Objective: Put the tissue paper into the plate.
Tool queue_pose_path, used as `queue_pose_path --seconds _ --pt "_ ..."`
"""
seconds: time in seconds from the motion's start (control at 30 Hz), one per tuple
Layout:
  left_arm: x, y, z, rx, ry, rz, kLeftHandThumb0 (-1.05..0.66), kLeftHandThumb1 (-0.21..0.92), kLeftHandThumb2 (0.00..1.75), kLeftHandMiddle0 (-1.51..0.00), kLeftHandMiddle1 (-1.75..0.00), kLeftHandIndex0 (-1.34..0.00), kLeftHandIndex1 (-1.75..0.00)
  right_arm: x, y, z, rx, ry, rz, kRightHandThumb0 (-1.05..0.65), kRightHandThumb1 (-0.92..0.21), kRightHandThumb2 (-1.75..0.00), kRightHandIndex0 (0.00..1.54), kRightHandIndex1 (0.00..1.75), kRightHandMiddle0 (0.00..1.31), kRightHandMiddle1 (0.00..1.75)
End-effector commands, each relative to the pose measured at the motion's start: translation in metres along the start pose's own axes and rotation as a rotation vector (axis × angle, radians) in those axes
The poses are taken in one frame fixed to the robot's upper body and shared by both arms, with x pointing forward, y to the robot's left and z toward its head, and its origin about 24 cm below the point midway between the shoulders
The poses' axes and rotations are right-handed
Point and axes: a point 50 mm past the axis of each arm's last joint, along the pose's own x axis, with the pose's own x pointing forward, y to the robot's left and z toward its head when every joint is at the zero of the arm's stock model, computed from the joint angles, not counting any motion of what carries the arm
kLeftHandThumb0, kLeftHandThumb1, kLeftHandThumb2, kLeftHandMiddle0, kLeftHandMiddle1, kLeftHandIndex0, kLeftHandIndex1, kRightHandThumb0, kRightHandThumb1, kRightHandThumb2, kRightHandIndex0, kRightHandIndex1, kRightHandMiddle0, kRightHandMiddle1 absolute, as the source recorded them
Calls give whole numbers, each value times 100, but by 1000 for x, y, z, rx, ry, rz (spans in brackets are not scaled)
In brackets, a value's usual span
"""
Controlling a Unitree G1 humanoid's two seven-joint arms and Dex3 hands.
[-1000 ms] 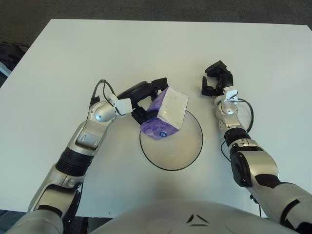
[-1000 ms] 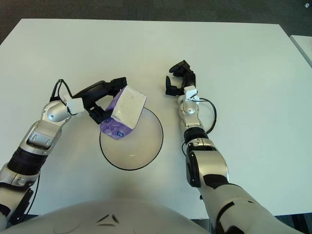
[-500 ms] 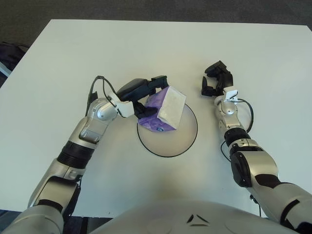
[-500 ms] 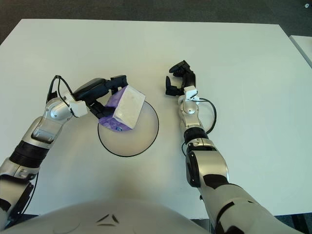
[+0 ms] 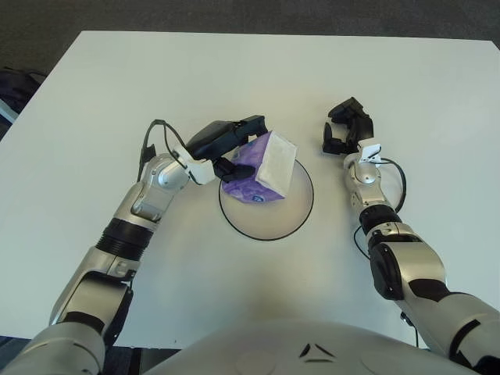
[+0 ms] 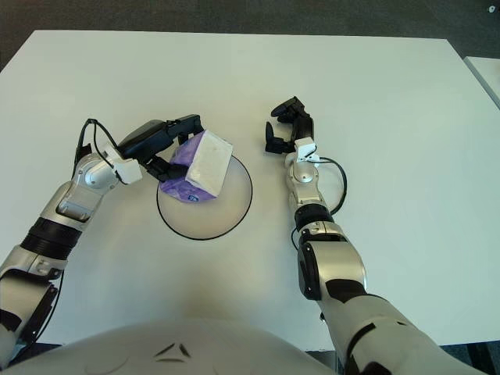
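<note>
A purple and white tissue pack (image 5: 262,168) tilts over the far-left part of a round white plate (image 5: 281,223) with a dark rim. My left hand (image 5: 230,144) is shut on the pack from its left side, fingers over the top edge and under the purple end. Whether the pack's lower corner touches the plate I cannot tell. My right hand (image 5: 346,129) shows to the right of the plate, away from it, fingers curled and holding nothing.
The white table (image 5: 117,86) spreads wide around the plate, with its far edge at the top of the views and dark floor beyond. Nothing else stands on it.
My left hand has carried the tissue pack up and slightly left, and the plate has shifted the same way and looks smaller. The right hand has not moved.
</note>
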Motion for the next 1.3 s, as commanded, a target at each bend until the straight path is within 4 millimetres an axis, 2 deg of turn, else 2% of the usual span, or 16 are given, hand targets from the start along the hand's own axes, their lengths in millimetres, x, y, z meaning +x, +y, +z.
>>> queue_pose_path --seconds 0.0,0.07,0.17,0.27,0.4,0.83,0.9,0.97,1.0,1.03,1.1,1.13,1.17,1.27 --pt "-5 -7 -12 -19 44 -14 -37 81 56 -23 -175 -36 -163 -110 -11 -117 -65 673 -21 -1 -22 -139 71 175 52 160" --pt "-5 -7 -13 -20 43 -14 -37 85 51 -21 -175 -34 -163 -110 -11 -117 -64 674 -22 -1 -22 -139 71 175 52 160" --pt "-5 -7 -13 -23 42 -15 -62 87 39 -17 -175 -14 -161 -110 -10 -117 -64 675 -22 -1 -22 -139 70 175 53 159" --pt "-5 -7 -14 -27 43 -17 -72 90 31 -15 -175 -6 -161 -110 -10 -117 -65 676 -23 -1 -22 -139 70 175 53 159" --pt "-5 -6 -15 -37 43 -20 -75 92 28 -13 -173 -4 -161 -111 -10 -117 -66 675 -26 -1 -22 -139 70 175 52 159" --pt "-5 -4 -16 -73 31 -3 -74 92 26 -21 -146 -5 -161 -111 -9 -117 -71 675 -26 -1 -22 -140 71 175 51 162" --pt "-5 -5 -15 -73 26 -2 -76 92 27 -19 -142 -4 -159 -111 -9 -117 -74 675 -23 -1 -22 -140 71 175 51 161" --pt "-5 -5 -15 -70 24 -4 -83 92 28 -8 -123 -2 -151 -112 -9 -118 -76 676 -22 -1 -22 -140 71 175 51 161" --pt "-6 -4 -12 -64 18 -19 -84 92 28 -6 -120 -1 -150 -112 -9 -118 -77 676 -21 -1 -22 -140 71 175 51 161" --pt "-7 -4 -10 -60 14 -30 -88 92 27 -4 -100 -1 -132 -112 -9 -118 -77 675 -20 -1 -22 -140 71 175 51 161" --pt "-11 4 5 -28 0 -110 -93 92 25 -2 -75 0 -108 -112 -8 -117 -80 674 -17 -1 -22 -140 71 175 51 161" --pt "-13 7 10 -18 -3 -141 -97 92 23 -1 -51 0 -84 -112 -8 -117 -81 673 -16 -1 -22 -140 71 175 51 161" --pt "-15 12 17 -4 1 -194 -100 92 21 -1 -35 0 -68 -112 -8 -117 -82 673 -15 -1 -22 -140 71 175 51 161" --pt "-15 16 19 9 29 -308 -103 92 16 0 -11 0 -34 -112 -8 -117 -83 672 -16 -1 -21 -140 71 175 52 161"
